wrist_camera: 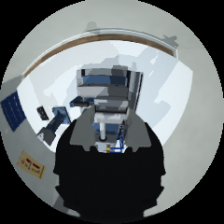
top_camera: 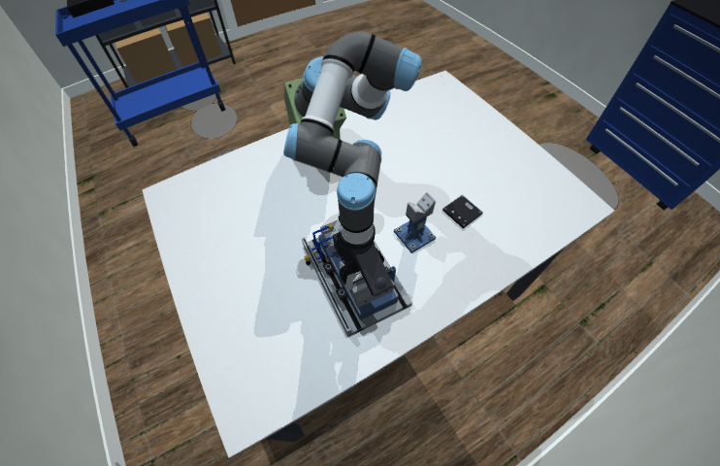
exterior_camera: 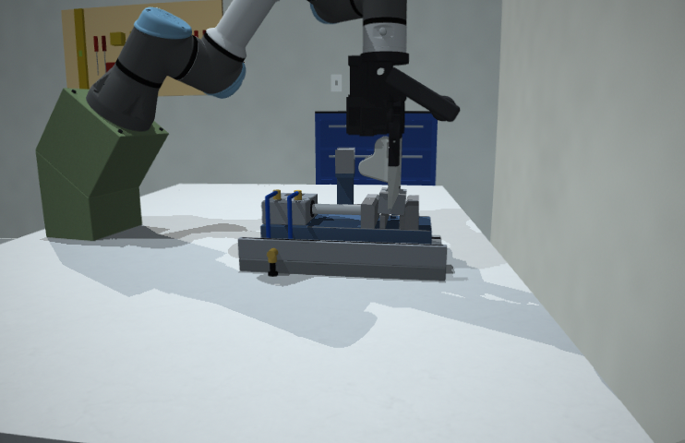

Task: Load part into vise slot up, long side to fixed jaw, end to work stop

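The vise (top_camera: 376, 304) (exterior_camera: 343, 253) is open. The grey part (exterior_camera: 383, 202) is between the moving jaw (exterior_camera: 368, 211) on the cylinder rod and the fixed jaw (exterior_camera: 412, 212), close beside the fixed jaw in the exterior view. Its top stands slightly above the jaw tops there. My gripper (exterior_camera: 392, 202) (wrist_camera: 110, 105) is shut on the part, pointing straight down, with one finger in front of it. Whether the part touches the fixed jaw, the low bars or the work stop cannot be told. The slot's direction is not clear either. In the top view the arm hides the part.
The V-block (top_camera: 418, 207) (exterior_camera: 344, 161) stands on its blue post beside the vise. The black infeed plate (top_camera: 462, 211) (wrist_camera: 42, 113) lies beyond it. Blue hoses (exterior_camera: 289, 216) and yellow fittings rise at the cylinder end of the vise.
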